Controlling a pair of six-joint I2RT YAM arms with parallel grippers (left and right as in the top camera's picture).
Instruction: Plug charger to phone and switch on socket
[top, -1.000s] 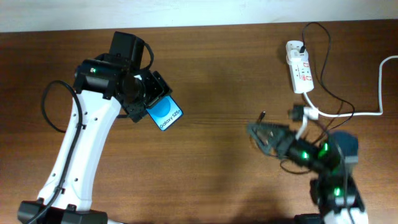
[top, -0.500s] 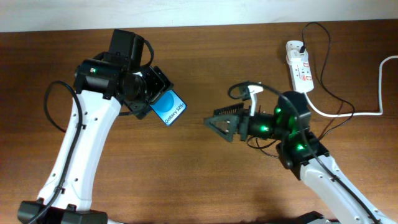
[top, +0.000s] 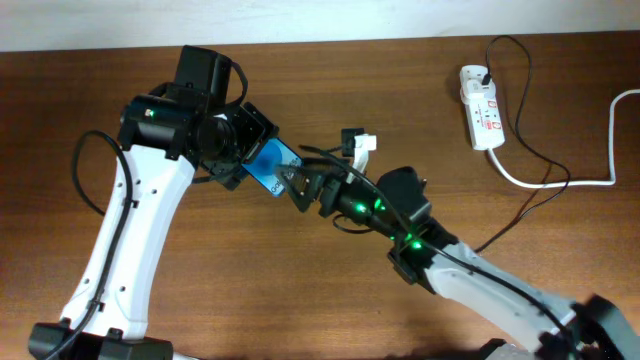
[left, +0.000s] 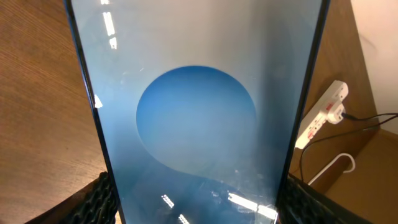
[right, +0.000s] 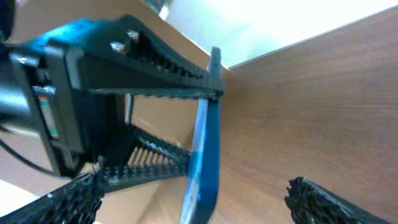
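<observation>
Phone (top: 268, 165) is clamped across its long edges by left gripper (left: 199, 208), raised above table (top: 400, 100). Judged light, stiff, slick-glassed, fragile; bare edges are preferred for gripping. Right gripper (right: 196, 199) is spread wide, apparently empty, near phone's end.

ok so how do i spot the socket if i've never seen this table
Go to the far right corner of the table, by the wall. The socket lies there, a white oblong strip with small red marks. Its neighbours, the white cord and black cable, are only thin lines; it alone is a block.
</observation>
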